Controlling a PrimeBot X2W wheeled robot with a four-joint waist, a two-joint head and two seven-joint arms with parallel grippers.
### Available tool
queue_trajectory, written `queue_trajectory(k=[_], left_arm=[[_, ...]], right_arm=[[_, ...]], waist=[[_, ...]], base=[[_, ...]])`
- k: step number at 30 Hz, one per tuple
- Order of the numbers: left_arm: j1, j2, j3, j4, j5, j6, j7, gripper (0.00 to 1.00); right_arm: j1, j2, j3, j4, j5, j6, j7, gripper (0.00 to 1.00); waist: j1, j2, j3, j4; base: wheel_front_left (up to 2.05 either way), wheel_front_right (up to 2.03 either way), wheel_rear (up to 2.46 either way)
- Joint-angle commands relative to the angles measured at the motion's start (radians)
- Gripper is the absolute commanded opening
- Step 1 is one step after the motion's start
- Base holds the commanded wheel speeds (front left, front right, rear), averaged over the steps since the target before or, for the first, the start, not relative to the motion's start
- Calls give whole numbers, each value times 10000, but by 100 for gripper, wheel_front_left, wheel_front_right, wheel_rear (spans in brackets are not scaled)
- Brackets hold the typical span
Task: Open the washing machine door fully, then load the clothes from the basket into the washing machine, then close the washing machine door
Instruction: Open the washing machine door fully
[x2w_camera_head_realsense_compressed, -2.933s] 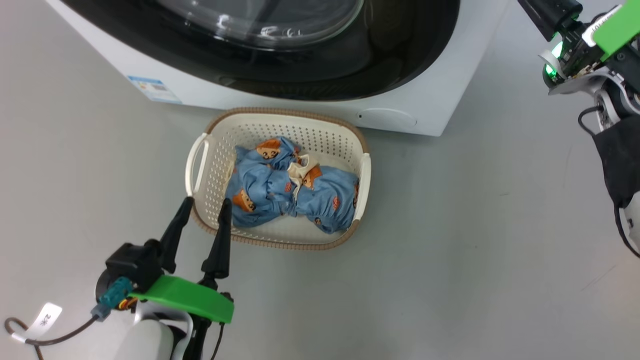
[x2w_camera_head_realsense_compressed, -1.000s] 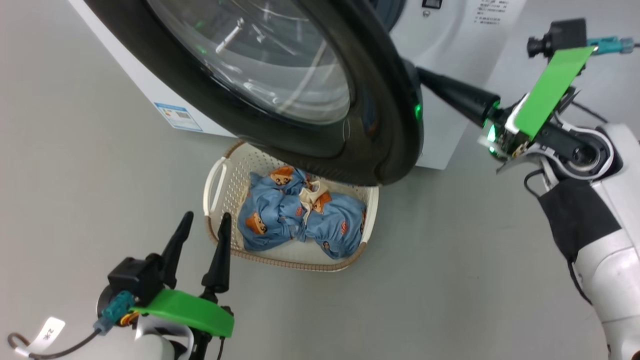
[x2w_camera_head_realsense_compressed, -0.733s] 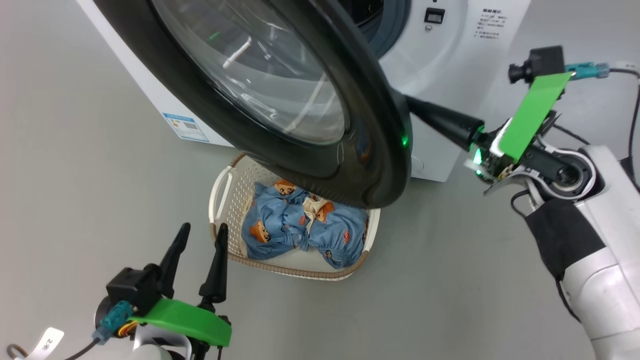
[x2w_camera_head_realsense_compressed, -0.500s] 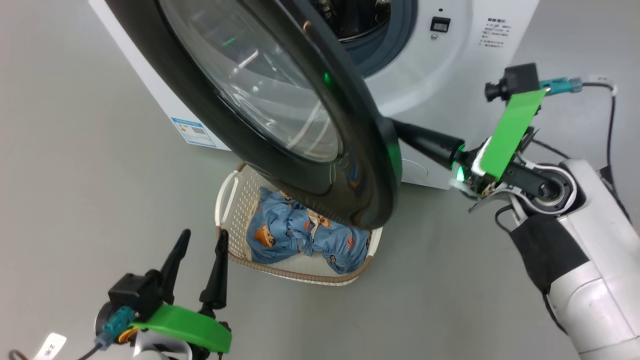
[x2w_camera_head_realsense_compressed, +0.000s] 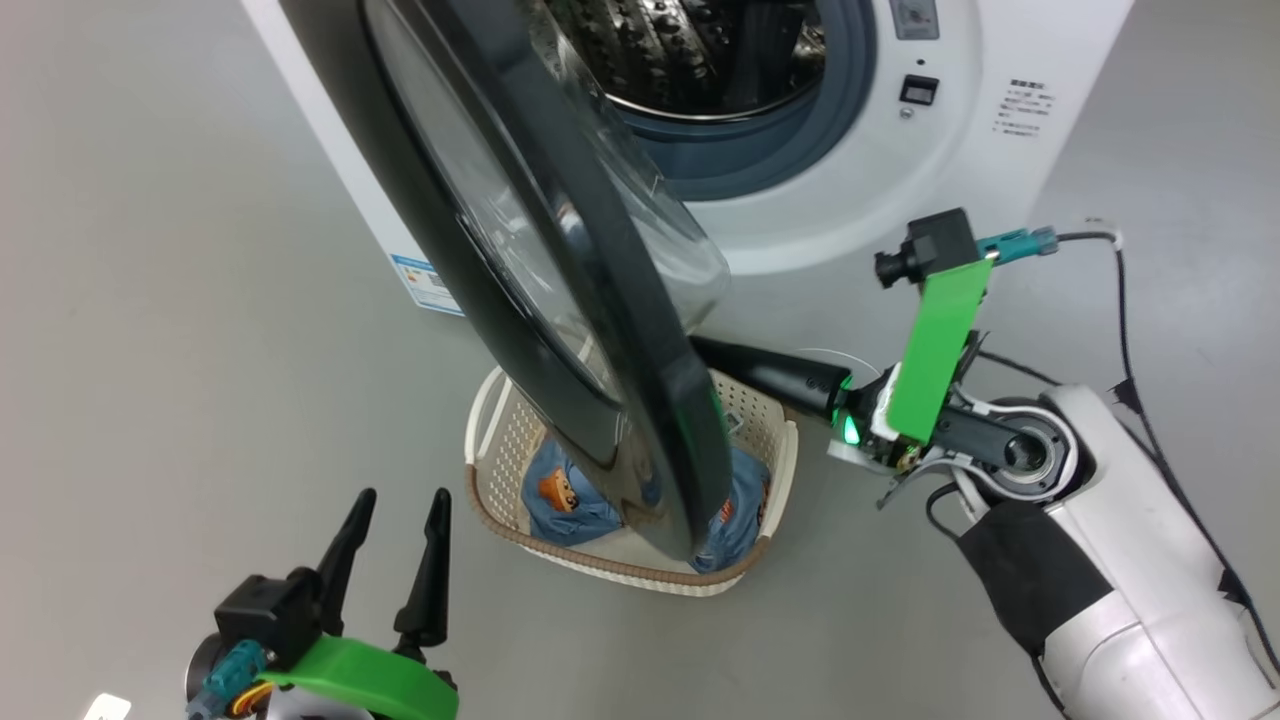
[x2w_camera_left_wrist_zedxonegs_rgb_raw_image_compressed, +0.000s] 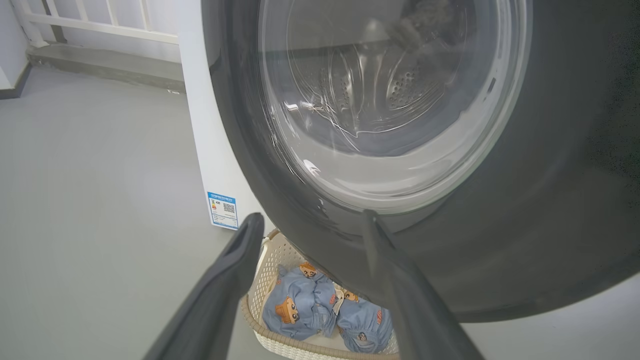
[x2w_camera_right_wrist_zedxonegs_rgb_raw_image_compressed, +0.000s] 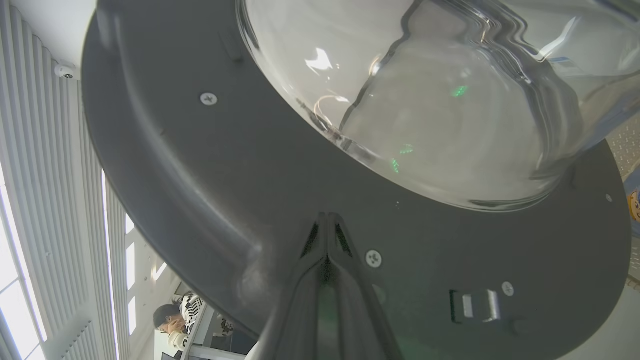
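With the right gripper (x2w_camera_right_wrist_zedxonegs_rgb_raw_image_compressed: 327, 222), fingers together, against its inner face, the door (x2w_camera_head_realsense_compressed: 560, 300) had swung wide over the basket (x2w_camera_head_realsense_compressed: 620, 572) of clothes (x2w_camera_head_realsense_compressed: 560, 495) at 6 o'clock, baring the drum (x2w_camera_head_realsense_compressed: 700, 50) at 12, so opening looked nearly done, while the left gripper (x2w_camera_head_realsense_compressed: 402, 495), fingers apart, idled at 7.

Both your left gripper (x2w_camera_head_realsense_compressed: 402, 497) and right gripper (x2w_camera_right_wrist_zedxonegs_rgb_raw_image_compressed: 327, 216) have long, tapering black fingers (x2w_camera_head_realsense_compressed: 430, 570). Each wrist carries a bright green plate (x2w_camera_head_realsense_compressed: 935, 350) and a teal connector (x2w_camera_head_realsense_compressed: 1015, 243). Your right forearm (x2w_camera_head_realsense_compressed: 1130, 600) is white, with a black sleeve (x2w_camera_head_realsense_compressed: 1020, 570) and a thin black cable (x2w_camera_head_realsense_compressed: 1125, 330).
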Motion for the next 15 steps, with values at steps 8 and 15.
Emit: queue_trajectory(k=[8,15], left_arm=[[137,215,393,-307,118,-17,-65,100],[241,209,423,-346,145,-17,-65,100]], right_arm=[[312,537,387,-573,-110,19,225,0],[441,776,671,-702,-114,19,398,0]], waist=[[-1,0,-214,425],[-1,0,-296,630]], base=[[0,0,0],[0,0,0]])
